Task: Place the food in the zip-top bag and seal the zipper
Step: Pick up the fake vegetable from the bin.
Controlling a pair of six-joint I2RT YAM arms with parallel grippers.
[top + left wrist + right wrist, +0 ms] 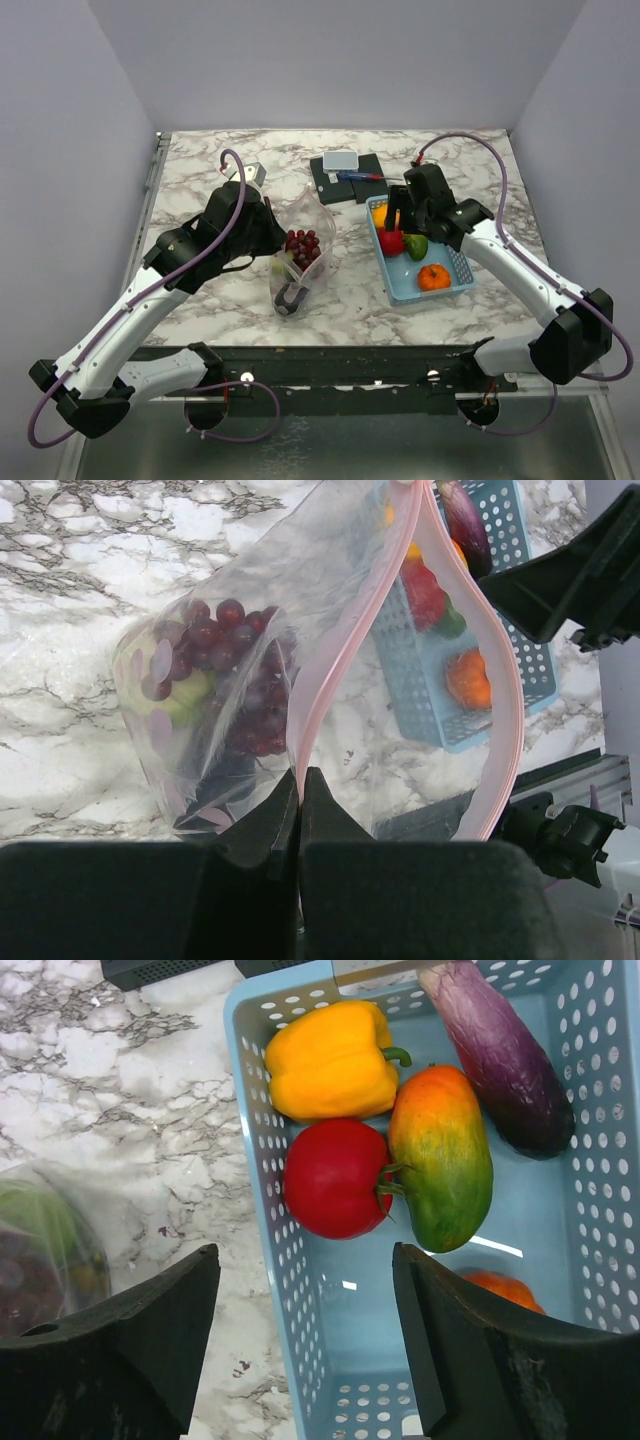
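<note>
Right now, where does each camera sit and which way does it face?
Top external: above and behind, looking down at the table; left arm, right arm show.
Left wrist: behind the left claw, shut on the zipper of the zip-top bag, facing grapes.
Right wrist: above the basket, facing down; open right claw shows.
All three share the basket.

No text, label, brand, number or sign can be read in any view. The white device (339,160) on the dark box (325,186), upper middle of the top view, is too small to show any marking. The blue basket (265,1210) and the zip-top bag (300,560) carry no legible print.
</note>
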